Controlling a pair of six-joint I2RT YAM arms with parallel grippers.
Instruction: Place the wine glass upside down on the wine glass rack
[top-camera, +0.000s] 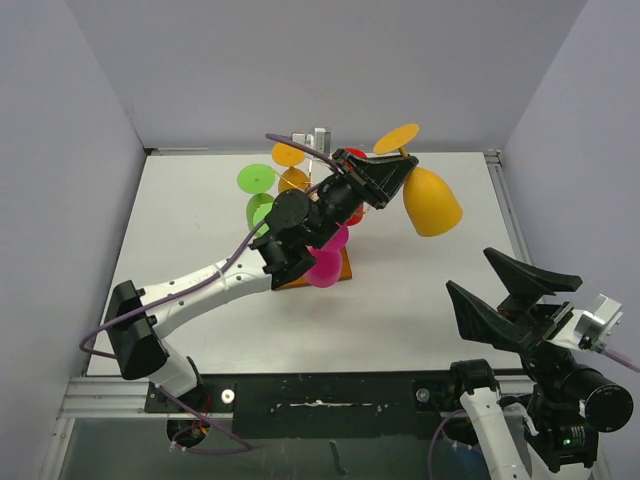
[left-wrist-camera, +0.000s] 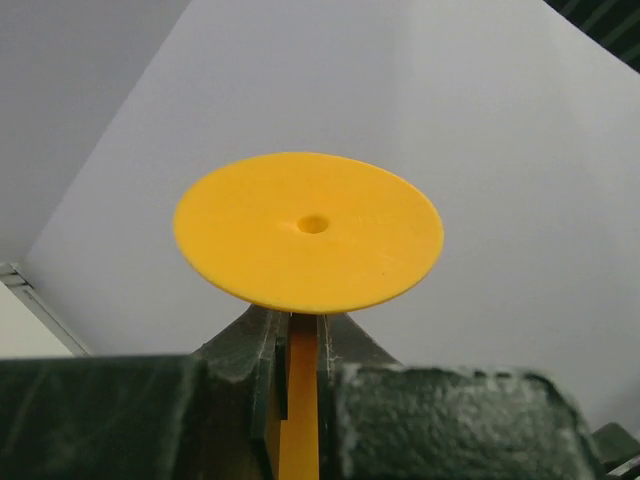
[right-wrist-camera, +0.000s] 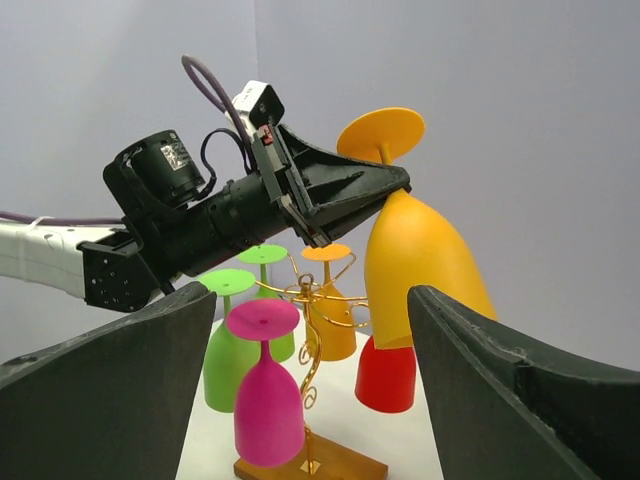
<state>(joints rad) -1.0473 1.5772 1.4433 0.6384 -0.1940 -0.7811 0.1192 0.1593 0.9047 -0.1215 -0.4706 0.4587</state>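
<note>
Wine glass (top-camera: 432, 202) inverted, stem between left fingers (left-wrist-camera: 238, 352)

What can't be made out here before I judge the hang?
Top view: the left arm covers most of the wine glass rack.
Left wrist view: only the foot and stem of the held wine glass show; the left gripper hides its bowl.
Right wrist view: the open right gripper blocks both lower corners; bottom edge clips the rack's base.
</note>
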